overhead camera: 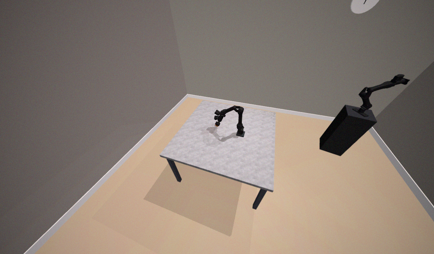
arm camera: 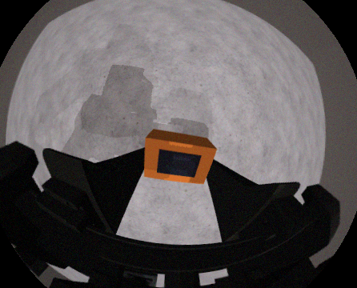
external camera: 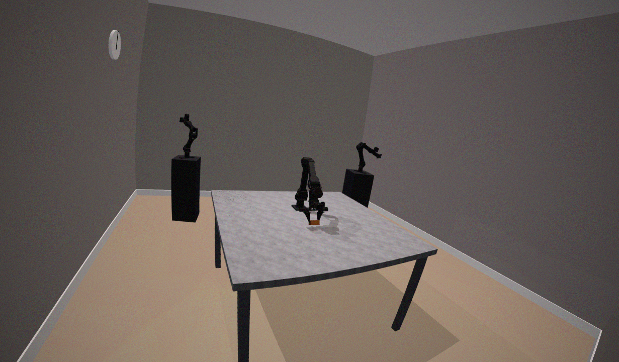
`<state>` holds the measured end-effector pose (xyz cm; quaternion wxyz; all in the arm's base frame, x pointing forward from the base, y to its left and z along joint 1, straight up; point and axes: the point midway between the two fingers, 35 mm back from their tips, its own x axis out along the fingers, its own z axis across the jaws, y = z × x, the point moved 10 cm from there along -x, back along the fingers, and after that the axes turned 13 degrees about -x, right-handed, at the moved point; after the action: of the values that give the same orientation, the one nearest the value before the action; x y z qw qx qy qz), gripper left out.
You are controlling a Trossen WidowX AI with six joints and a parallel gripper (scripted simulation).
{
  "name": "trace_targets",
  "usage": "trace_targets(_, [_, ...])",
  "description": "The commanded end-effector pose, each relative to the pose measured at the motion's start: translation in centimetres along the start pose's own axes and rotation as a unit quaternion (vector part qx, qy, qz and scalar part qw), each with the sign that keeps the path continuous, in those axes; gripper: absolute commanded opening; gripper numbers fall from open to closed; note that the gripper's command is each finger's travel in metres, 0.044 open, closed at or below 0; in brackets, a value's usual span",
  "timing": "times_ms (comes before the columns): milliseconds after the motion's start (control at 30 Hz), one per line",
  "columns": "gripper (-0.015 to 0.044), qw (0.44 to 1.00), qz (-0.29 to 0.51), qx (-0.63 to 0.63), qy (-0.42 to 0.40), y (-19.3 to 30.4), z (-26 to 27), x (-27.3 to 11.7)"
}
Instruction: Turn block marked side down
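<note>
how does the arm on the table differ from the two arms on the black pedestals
The table arm bends down over the table, its gripper shut on the orange block; the pedestal arms reach up and outward, holding nothing that shows. The table arm is mounted on the tabletop; the others stand on tall black pedestals on the floor, away from the table. All three are black jointed arms.
</note>
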<state>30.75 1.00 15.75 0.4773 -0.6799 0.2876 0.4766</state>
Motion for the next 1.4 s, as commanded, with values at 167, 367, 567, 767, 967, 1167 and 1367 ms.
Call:
trace_targets(167, [0.0, 0.997, -0.075, -0.005, 0.017, 1.8, 0.5, -0.3])
trace_targets(367, [0.0, 0.995, -0.093, -0.006, 0.021, 2.3, 0.6, -0.3])
trace_targets(567, [0.0, 0.993, -0.118, -0.005, 0.027, 2.5, 0.6, 0.8])
trace_targets(767, [0.0, 0.986, -0.161, -0.002, 0.036, 3.2, 0.5, 2.4])
trace_targets(967, [0.0, 0.978, -0.204, -0.001, 0.046, 4.0, 0.6, 3.7])
trace_targets(1167, [0.0, 0.968, -0.245, -0.001, 0.055, 5.0, 0.8, 4.6])
trace_targets(1367, [0.0, 0.956, -0.286, -0.002, 0.064, 6.1, 1.1, 5.1])
